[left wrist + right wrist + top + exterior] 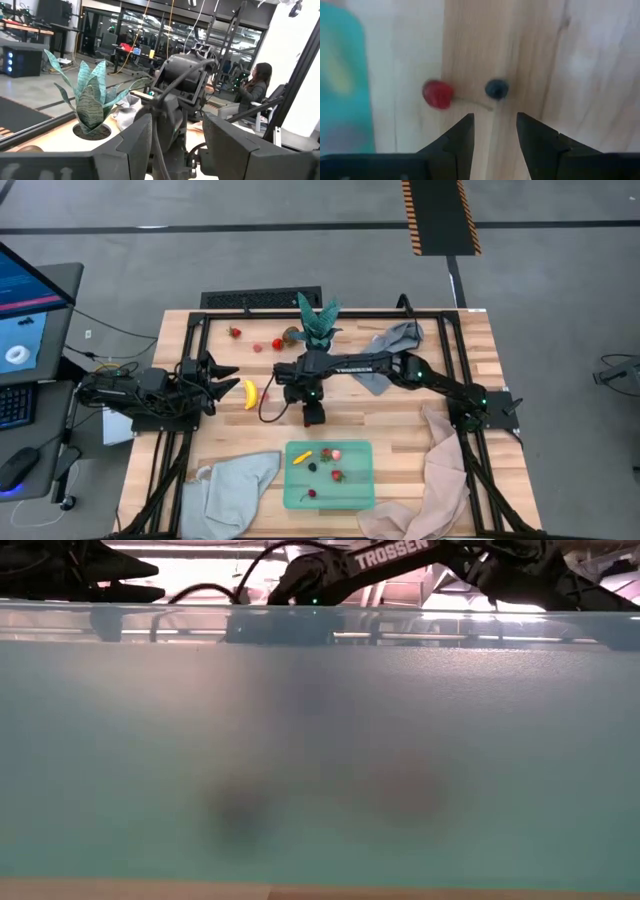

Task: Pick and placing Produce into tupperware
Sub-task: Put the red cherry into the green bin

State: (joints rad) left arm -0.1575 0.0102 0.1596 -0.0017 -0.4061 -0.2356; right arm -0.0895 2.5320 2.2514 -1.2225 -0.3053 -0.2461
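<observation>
The mint-green tupperware (352, 490) sits near the table's near edge and holds several small fruits; its wall (320, 760) fills the low view. My right gripper (494, 131) points down, open, just above a red cherry-like piece (438, 94) and a dark berry (496, 88), which lie on the wood. In the high view this gripper (313, 418) hides the berry and most of the red piece. The yellow banana (250, 393) lies beside my open left gripper (228, 377), which waits at the table's left. Two red strawberries (235, 332) (277, 345) and a brown round piece (290, 335) lie near the far edge.
A green potted plant (318, 322) stands at the far edge behind the right arm. A grey cloth (395, 345) lies far right, a pale grey-green cloth (235, 485) near left, a pinkish cloth (432, 480) near right. A seated person (255, 87) shows in the room beyond.
</observation>
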